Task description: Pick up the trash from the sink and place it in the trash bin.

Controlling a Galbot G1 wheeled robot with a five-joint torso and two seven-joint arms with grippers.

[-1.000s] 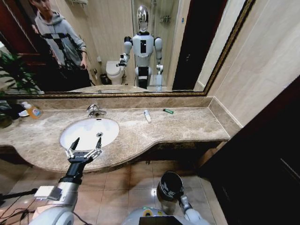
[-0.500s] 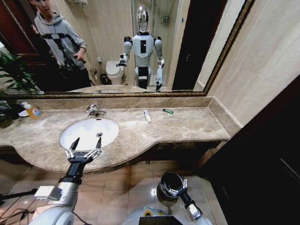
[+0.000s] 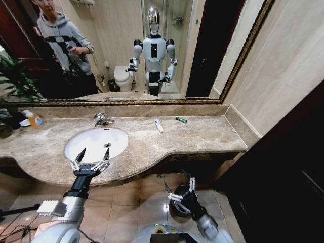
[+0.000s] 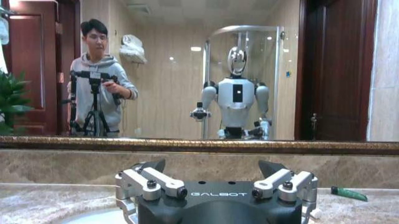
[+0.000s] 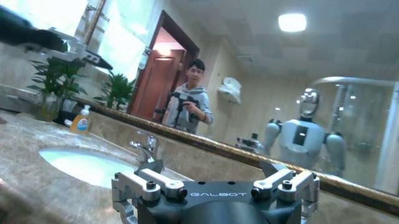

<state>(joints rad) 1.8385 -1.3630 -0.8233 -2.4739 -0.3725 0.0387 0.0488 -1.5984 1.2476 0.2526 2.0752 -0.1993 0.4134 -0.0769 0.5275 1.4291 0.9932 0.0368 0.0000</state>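
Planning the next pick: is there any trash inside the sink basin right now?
No: the sink bowl is bare white; the white tube and green stick lie on the counter.

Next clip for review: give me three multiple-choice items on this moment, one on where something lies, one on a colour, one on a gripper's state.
1. Where does the dark green stick lie?
A. in the sink
B. on the counter by the mirror
C. in the trash bin

2. What colour is the bottle at the counter's far left?
A. orange
B. blue
C. black

3. How is the left gripper?
A. shut on a tube
B. open and empty
C. shut on the faucet

Answers:
1 B, it rests on the marble counter, apart from the sink.
2 A, its body is orange under a white cap.
3 B, its fingers are spread at the sink's near rim with nothing between them.
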